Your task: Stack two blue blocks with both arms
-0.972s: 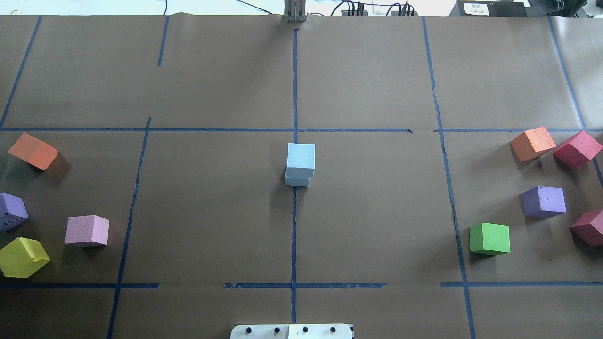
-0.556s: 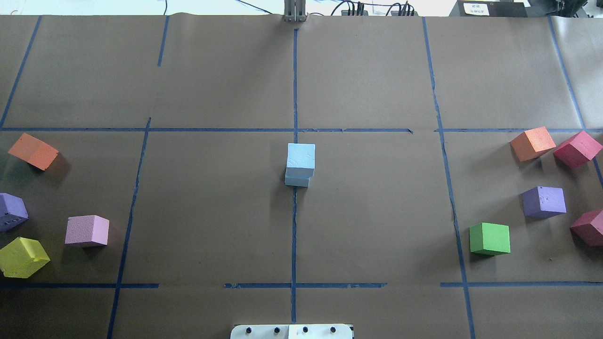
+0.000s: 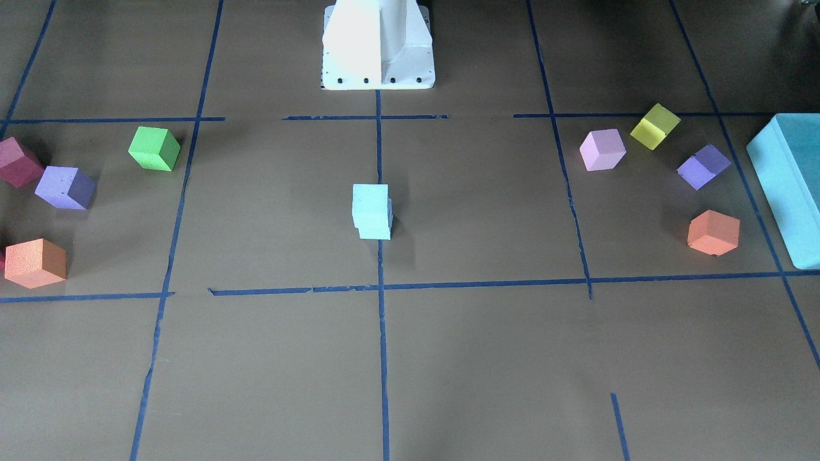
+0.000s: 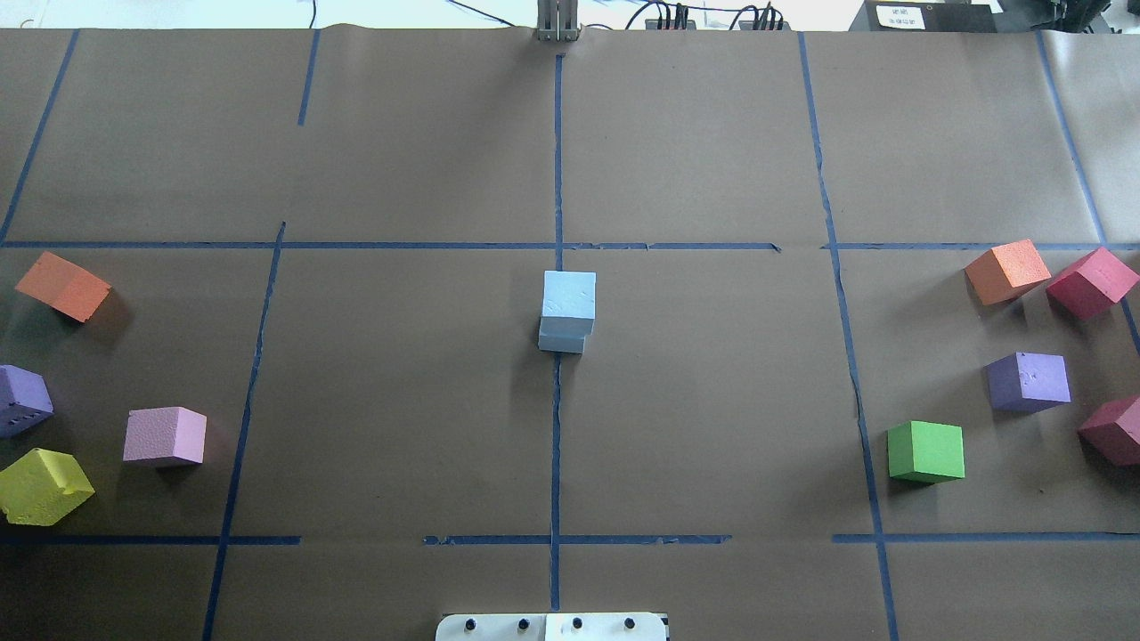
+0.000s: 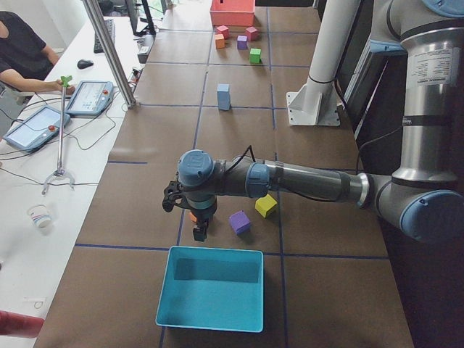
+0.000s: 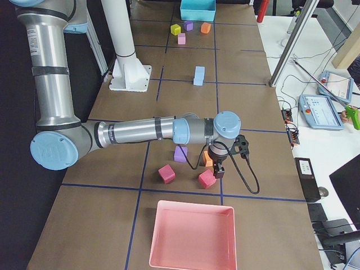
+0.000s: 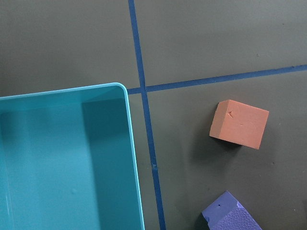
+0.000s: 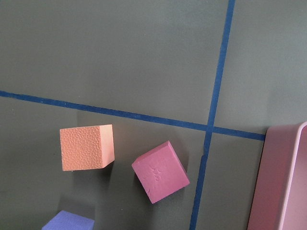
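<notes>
Blue blocks (image 4: pixel 568 297), two, stand stacked; left tool (image 5: pixel 197 233) and right tool (image 6: pixel 218 171): cannot tell their grip.

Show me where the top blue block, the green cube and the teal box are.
top blue block (image 4: pixel 569 296), overhead view, on its top face.
green cube (image 4: pixel 926 451), overhead view, on its top face.
teal box (image 5: pixel 210 297), exterior left view, on its bare inner floor.
</notes>
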